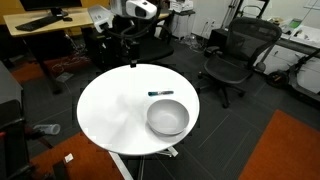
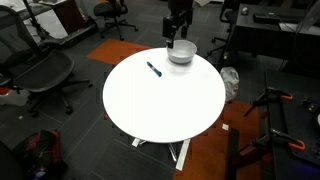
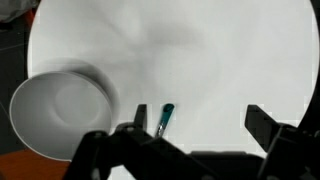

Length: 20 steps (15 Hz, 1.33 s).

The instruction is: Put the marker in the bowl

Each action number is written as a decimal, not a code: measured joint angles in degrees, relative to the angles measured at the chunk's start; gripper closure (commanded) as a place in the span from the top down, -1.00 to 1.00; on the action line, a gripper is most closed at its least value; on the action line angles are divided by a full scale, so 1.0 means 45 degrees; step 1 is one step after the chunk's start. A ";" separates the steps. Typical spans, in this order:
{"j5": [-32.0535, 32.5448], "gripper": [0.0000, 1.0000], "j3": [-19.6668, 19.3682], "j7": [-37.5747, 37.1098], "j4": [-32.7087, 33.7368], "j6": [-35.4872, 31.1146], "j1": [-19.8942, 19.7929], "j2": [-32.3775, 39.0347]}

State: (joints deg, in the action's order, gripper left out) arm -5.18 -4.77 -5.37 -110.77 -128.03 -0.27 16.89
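Observation:
The teal-blue marker (image 1: 160, 93) lies flat on the round white table (image 1: 110, 110), a short way from the empty grey bowl (image 1: 166, 127). Both exterior views show this, with the marker (image 2: 154, 69) beside the bowl (image 2: 183, 57). My gripper (image 1: 132, 61) hangs open and empty above the table edge, high over both things. In the wrist view the gripper (image 3: 197, 125) has its fingers spread wide. The marker (image 3: 165, 119) lies just inside one finger and the bowl (image 3: 60, 115) sits off to the side.
Black office chairs (image 1: 232, 60) (image 2: 40, 75) stand around the table. A wooden desk with a monitor (image 1: 40, 25) is at the back. An orange rug (image 1: 290, 150) and cables lie on the floor. A tripod stand (image 2: 270, 120) is nearby.

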 measured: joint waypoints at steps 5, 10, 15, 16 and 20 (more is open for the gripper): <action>0.0093 1.00 -0.0112 -0.1320 0.0894 -0.1873 -0.0004 0.1936; 0.0116 1.00 -0.0422 -0.2911 0.2332 -0.2482 0.0017 0.3673; 0.0116 1.00 -0.0690 -0.3762 0.3827 -0.2472 0.0017 0.5173; 0.0116 1.00 -0.0717 -0.3887 0.4106 -0.2464 0.0018 0.5450; 0.0116 1.00 -0.0788 -0.3945 0.5143 -0.2424 0.0017 0.6505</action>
State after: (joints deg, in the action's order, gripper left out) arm -4.66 -8.32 -23.12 -87.62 -138.94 -0.20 46.16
